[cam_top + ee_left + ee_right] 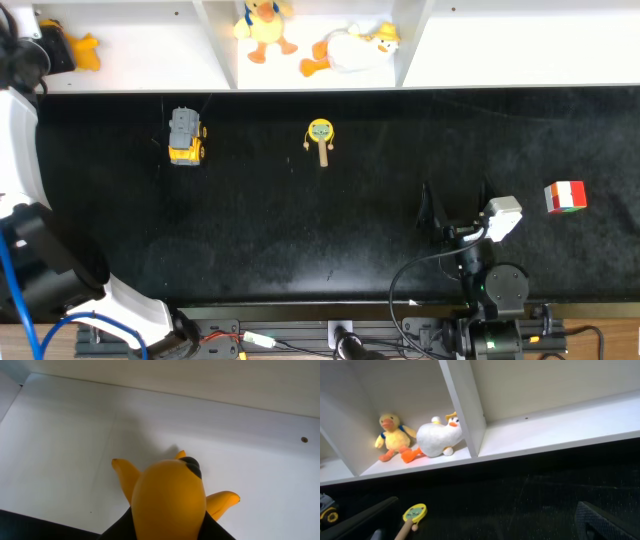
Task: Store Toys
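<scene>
top view — a white shelf runs along the far edge of a black table. left gripper is inside the shelf's left compartment, jaws closed on an orange plush toy (in the left wrist view the toy is clamped between the dark fingers, with the compartment's white walls behind it). middle compartment: a yellow duck sits upright and a white goose plush lies just beside it. on the table — a toy truck, a yellow rattle to its right, and a red-white-green cube near the right edge. right gripper is over the table between rattle and cube, jaws spread wide, holding nothing.
</scene>
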Robot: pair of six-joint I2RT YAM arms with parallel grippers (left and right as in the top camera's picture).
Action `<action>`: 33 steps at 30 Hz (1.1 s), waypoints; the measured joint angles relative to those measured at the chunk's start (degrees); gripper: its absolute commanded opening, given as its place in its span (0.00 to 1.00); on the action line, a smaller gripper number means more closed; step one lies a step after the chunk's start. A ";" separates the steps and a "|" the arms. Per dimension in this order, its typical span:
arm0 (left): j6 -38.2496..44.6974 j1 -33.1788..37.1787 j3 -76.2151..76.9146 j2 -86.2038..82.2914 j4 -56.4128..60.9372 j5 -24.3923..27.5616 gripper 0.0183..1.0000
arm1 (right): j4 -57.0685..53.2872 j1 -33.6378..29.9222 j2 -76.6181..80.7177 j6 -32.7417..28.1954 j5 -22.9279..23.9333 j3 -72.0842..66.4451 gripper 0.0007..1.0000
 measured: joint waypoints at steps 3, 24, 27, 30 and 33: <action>0.00 0.00 -0.20 -0.02 0.35 0.20 0.10 | -0.02 0.02 0.00 0.00 -0.02 0.00 1.00; 0.02 -0.07 -9.16 -1.68 7.98 -2.03 0.02 | 0.02 0.00 0.00 0.02 0.00 0.00 1.00; 0.02 -0.04 -12.92 -3.56 12.20 -2.01 0.04 | 0.00 0.00 0.00 0.00 0.00 0.00 1.00; 0.22 -0.07 -13.64 -3.82 13.88 -1.99 0.08 | -0.02 0.00 0.00 0.00 0.02 0.00 1.00; 0.26 -0.04 -13.68 -3.82 14.95 -2.01 0.10 | 0.00 0.00 0.00 -0.02 0.00 0.00 1.00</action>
